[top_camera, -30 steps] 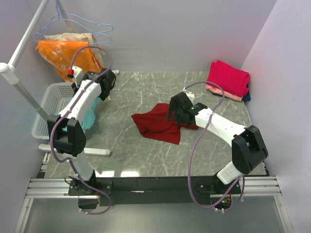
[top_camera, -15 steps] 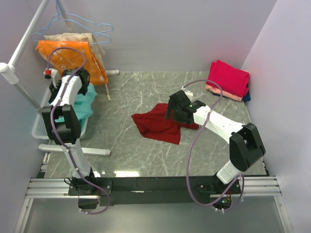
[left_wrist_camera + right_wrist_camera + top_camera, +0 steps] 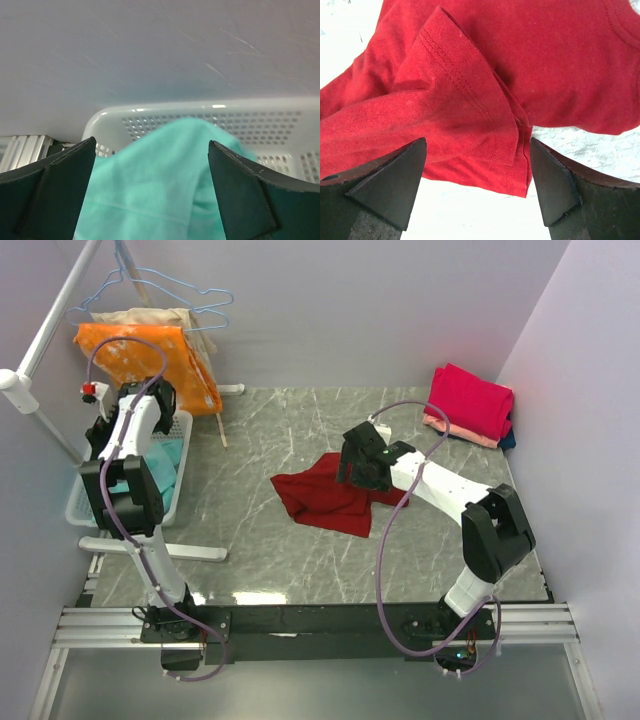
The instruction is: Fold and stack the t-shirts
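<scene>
The left end effector [image 3: 150, 167], fingers wide apart and holding nothing, hangs just above the teal t-shirt [image 3: 160, 200] bunched in the white perforated basket [image 3: 165, 107] at the table's [image 3: 270, 560] left edge. A second ago it was shut near the table edge; the arm has since swung left over the basket. The right end effector [image 3: 477, 165], fingers also apart, points down over a sleeve of the crumpled maroon t-shirt [image 3: 470, 85] mid-table, arm reaching forward-left, hardly shifted.

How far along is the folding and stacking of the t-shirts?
Done: a folded pile, pink on top, sits at the far right corner. In hand: the right gripper hovers open over the crumpled red t-shirt. Remaining: that one, plus the teal t-shirt in the basket under the open left gripper.
</scene>
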Controlling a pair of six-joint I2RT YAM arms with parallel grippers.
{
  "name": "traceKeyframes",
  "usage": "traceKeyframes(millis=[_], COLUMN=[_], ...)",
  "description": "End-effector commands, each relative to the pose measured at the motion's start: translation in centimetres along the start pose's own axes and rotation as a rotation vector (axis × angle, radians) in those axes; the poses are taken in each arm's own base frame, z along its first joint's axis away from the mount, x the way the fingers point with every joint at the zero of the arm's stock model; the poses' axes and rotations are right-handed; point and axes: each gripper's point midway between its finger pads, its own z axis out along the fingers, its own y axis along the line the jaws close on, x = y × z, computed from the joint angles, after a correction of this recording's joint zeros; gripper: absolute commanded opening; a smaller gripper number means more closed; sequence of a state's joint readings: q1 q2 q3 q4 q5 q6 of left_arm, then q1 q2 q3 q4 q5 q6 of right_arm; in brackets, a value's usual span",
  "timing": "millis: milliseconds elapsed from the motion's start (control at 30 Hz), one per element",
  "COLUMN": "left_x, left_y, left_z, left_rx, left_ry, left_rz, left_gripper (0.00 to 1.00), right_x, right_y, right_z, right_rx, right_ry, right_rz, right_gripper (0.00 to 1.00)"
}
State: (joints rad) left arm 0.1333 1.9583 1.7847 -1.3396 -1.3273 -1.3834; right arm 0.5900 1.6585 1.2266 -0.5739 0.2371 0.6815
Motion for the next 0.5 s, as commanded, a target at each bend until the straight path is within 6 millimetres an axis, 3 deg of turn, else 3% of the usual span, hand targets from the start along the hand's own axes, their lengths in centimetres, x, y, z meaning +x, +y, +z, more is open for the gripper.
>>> traceKeyframes(millis=[0,200,300,333,367,467], left_x=[-2.7,-1.9,0.4,1.7,3.4,6.3], left_y=[-0.2,-2.6,-3.9,-4.1,-4.8,-4.7], left_z=[-3.8,-12.1,-16.4,-17.2,-19.2,-21.4], left_rx=[0.125,0.408,0.594,0.636,0.738,0.861], left_ry=[-0.008,-0.002,0.082,0.112,0.182,0.265], left_rz=[-0.050,0.042,0.130,0.164,0.212,0.290], left_gripper=[0.99,0.99,1.00,0.97,0.95,0.90], right_x=[-1.0,-1.6,-2.0,-2.1,-2.3,-2.6], right_y=[0.5,0.3,0.1,-0.2,-0.4,-0.8], right_z=[-0.3,-1.1,-1.5,-1.4,-1.5,-1.5], right_rx=[-0.013,-0.025,-0.029,-0.024,-0.022,-0.029], right_ry=[-0.012,-0.052,-0.072,-0.073,-0.079,-0.077], right_rz=[0.001,0.013,0.025,0.030,0.038,0.058], right_gripper=[0.89,0.90,0.91,0.91,0.91,0.90])
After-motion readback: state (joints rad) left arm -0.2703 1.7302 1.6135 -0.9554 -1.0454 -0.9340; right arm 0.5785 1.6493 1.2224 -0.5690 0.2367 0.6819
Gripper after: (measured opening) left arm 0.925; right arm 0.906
